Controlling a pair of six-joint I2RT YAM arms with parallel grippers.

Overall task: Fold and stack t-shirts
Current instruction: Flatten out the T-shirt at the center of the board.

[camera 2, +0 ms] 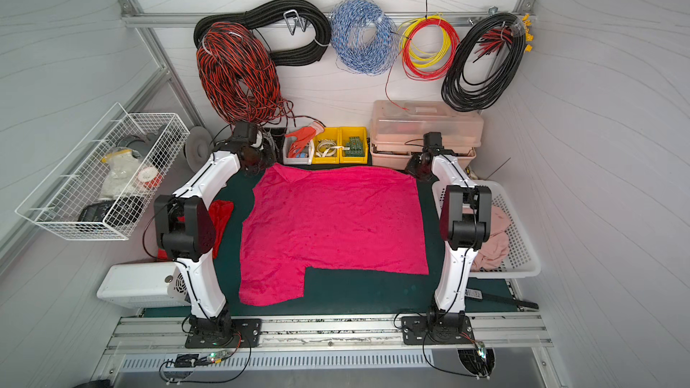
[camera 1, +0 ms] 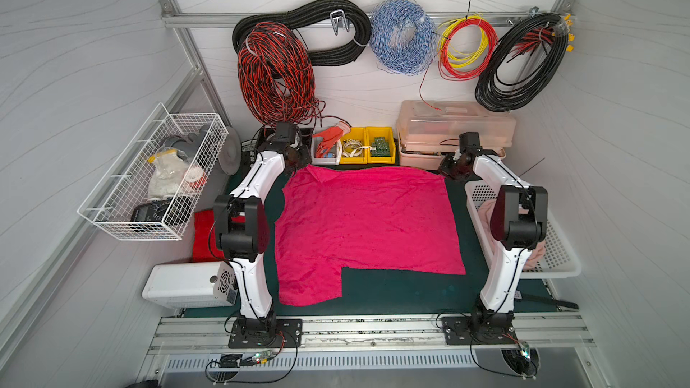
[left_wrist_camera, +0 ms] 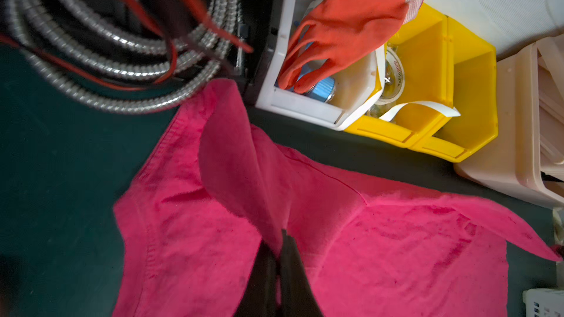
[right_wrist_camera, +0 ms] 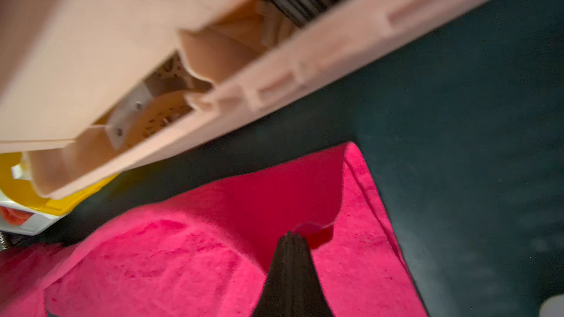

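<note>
Fingers (left_wrist_camera: 293,269) of left gripper (left_wrist_camera: 280,239) and right gripper (right_wrist_camera: 291,234) pinch shut on far corners of pink shirt (camera 1: 366,218): fold apparently starting, next move likely draws that edge together toward near side.

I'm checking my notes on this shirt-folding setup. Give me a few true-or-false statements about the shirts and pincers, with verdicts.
1. The left pincer is shut on the magenta t-shirt. True.
2. The right pincer hangs open. False: it is shut on that shirt's far corner.
3. The magenta t-shirt is folded small. False: it lies spread over the green mat.
4. The orange glove lies over a white bin. True.
5. The red t-shirt lies on the magenta one. False: it lies apart, beside the left arm.
</note>
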